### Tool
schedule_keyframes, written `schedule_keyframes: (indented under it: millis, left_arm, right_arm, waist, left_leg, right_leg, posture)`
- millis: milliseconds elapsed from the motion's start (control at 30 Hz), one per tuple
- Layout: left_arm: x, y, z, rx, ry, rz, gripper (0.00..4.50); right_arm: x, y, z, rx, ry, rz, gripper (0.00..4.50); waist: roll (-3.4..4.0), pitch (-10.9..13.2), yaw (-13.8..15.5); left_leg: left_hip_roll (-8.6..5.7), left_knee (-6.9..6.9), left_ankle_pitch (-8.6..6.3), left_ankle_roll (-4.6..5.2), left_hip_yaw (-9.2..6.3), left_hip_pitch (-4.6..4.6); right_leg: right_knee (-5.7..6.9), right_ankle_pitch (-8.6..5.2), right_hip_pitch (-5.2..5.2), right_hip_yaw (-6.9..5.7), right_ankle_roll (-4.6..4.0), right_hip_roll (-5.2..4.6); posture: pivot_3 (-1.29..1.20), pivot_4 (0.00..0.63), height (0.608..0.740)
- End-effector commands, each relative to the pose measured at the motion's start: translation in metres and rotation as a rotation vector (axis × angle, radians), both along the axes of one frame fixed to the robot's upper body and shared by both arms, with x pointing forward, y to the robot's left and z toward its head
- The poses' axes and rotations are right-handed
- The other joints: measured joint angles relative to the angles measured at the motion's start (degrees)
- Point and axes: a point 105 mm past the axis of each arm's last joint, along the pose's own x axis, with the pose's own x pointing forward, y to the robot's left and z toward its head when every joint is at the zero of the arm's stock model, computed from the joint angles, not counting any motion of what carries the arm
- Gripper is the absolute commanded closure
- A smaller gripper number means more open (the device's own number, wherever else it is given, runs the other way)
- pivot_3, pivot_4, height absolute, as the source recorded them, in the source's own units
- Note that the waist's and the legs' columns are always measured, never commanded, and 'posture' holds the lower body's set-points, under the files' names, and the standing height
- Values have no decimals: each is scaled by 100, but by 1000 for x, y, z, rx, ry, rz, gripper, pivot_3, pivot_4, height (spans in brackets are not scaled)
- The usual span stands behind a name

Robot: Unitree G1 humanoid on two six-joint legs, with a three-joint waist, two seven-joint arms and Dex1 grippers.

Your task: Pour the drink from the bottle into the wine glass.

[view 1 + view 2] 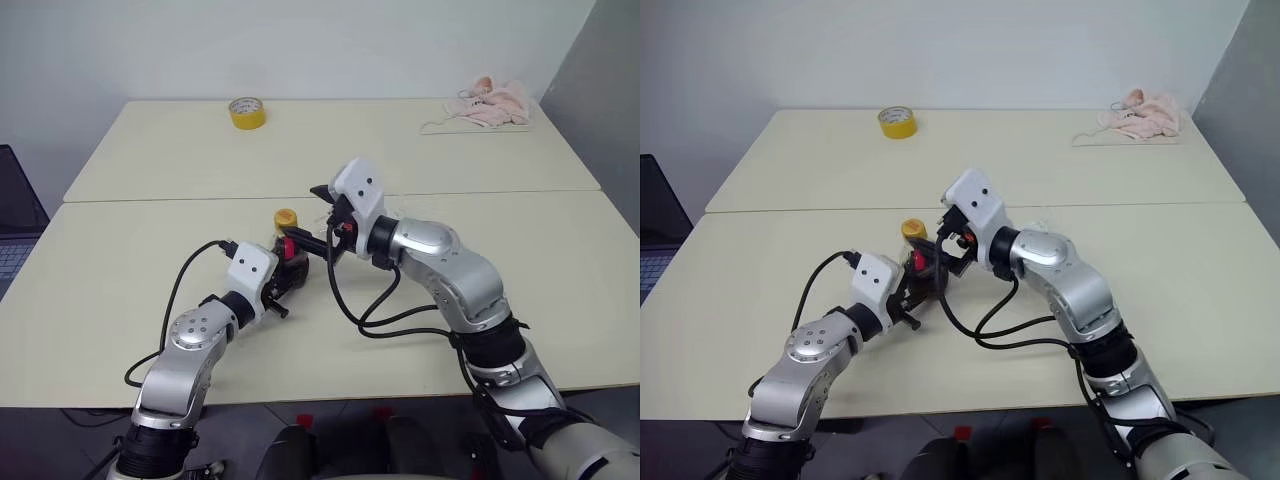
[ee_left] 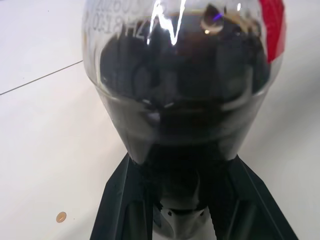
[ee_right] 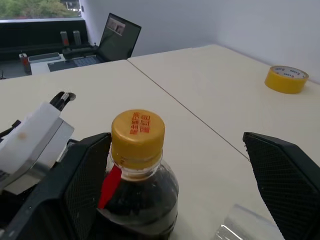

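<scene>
Left gripper [image 1: 290, 272] clamped on cola bottle [image 3: 138, 190], mid-table near seam. Right gripper [image 3: 180, 175] spread wide around yellow cap [image 3: 137, 131], not touching.

From the head views the bottle [image 1: 288, 236] is mostly hidden: only its yellow cap [image 1: 286, 217] and a bit of red label show between the two grippers, and its body sits behind the left gripper [image 1: 290, 268]. In the left wrist view the bottle's neck and cap are cut off at the frame edge. The wine glass [image 3: 243, 225] appears only as a clear sliver at the right wrist view's edge, so its shape cannot be told. The print on the cap is too small to read.
</scene>
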Motion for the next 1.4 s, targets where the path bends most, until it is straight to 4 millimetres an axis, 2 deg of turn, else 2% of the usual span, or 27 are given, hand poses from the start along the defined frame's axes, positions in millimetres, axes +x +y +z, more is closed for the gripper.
schedule_keyframes:
  millis: [33, 300, 533, 867, 1133, 1233, 1400]
  left_arm:
    - [1, -3, 18, -2, -80, -19, 3458]
    - [1, -3, 17, -1, -79, -19, 3458]
    - [-1, -3, 16, -2, -77, -21, 3458]
    - [-1, -4, 16, -2, -75, -23, 3458]
    - [-2, -4, 15, -1, -74, -20, 3458]
    - [-1, -4, 15, -2, -73, -19, 3458]
    - [-1, -4, 15, -3, -74, -19, 3458]
  right_arm:
    - [-2, -11, 14, 30, -44, -14, 0]
    - [-3, -22, 18, 52, -9, -16, 0]
    - [-20, -1, 21, 112, 92, 77, 0]
    - [-14, 23, 17, 113, 90, 66, 0]
    - [-12, 27, 18, 112, 69, 64, 0]
    - [-12, 27, 15, 97, 65, 72, 572]
    - [-14, 28, 13, 80, 54, 82, 2301]
  waist:
    - [0, 0, 2]
    - [0, 0, 2]
    - [0, 0, 1]
    - [0, 0, -2]
    - [0, 0, -3]
    - [0, 0, -3]
    - [0, 0, -3]
  left_leg:
    - [0, 0, 0, 0, 0, 0]
    - [1, -1, 0, 0, 1, 0]
    - [2, -2, 0, 0, -1, 0]
    - [0, 0, 0, 0, -1, 0]
    - [1, 0, 0, 0, -1, 0]
    - [0, 0, 0, 0, -1, 0]
    - [0, 0, 0, 0, -1, 0]
  right_leg:
    - [0, 0, 0, 0, 0, 0]
    - [0, 0, 0, 0, 0, 0]
    - [1, 0, 0, -1, 0, 1]
    - [1, 0, -1, -1, 0, 0]
    - [1, 0, -1, -1, 0, 0]
    - [1, 0, -1, -1, 0, 0]
    - [1, 0, -1, -1, 0, 0]
  posture:
    - [0, 150, 740]
    - [0, 150, 740]
    - [0, 150, 740]
    - [0, 150, 740]
    - [0, 150, 740]
    - [0, 150, 740]
    - [0, 150, 740]
